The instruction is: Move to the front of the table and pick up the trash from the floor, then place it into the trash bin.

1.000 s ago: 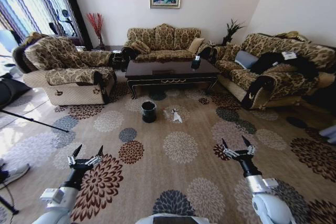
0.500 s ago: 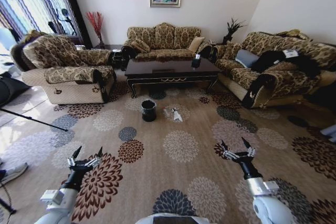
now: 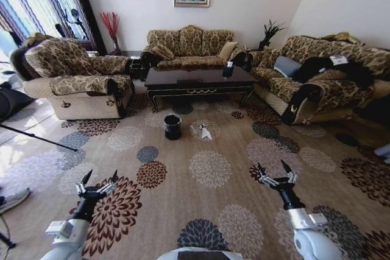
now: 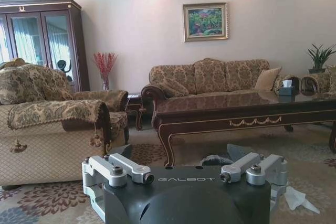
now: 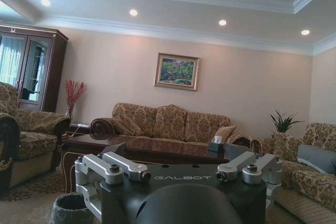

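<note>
The robot stands well back on the floor (image 3: 210, 211), facing the worktop (image 3: 198, 81). The trash (image 3: 205, 132), a white crumpled piece, lies on the carpet in front of the worktop, just beside the bin (image 3: 172, 126). The left end effector (image 3: 97, 181) and the right end effector (image 3: 275, 172) both hang low ahead of the body, fingers spread wide, holding nothing. The step in hand seems to be the drive forward; it should go straight, stop short of the trash, and avoid knocking the bin.
</note>
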Tool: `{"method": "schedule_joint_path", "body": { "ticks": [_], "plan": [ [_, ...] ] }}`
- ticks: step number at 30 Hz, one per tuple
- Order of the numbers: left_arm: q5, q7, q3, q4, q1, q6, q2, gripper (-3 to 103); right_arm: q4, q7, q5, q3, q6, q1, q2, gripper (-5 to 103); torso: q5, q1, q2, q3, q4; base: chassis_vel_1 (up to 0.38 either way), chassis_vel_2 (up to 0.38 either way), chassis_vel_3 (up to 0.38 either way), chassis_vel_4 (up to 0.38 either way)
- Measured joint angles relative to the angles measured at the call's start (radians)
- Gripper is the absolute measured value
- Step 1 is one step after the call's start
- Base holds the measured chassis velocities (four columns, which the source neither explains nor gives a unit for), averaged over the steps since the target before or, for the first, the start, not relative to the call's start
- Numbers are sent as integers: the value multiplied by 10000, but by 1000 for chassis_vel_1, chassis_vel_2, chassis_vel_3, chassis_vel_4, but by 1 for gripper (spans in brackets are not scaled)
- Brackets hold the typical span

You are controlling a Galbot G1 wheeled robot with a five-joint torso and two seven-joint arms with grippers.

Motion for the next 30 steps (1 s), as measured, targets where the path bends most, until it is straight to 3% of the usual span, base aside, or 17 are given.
{"method": "schedule_joint_path", "body": {
  "ticks": [6,30],
  "plan": [
    [28,-33,20,49,-44,19,-67,100,58,-144,428,-67,43,-81,14,100,-1,-128,-287,-159,-1,0,0,0,0],
    [55,-77,116,127,71,-95,-170,100,-119,-365,111,-110,370,-64,147,100,-1,-579,-1351,-777,-1,0,0,0,0]
  ]
}}
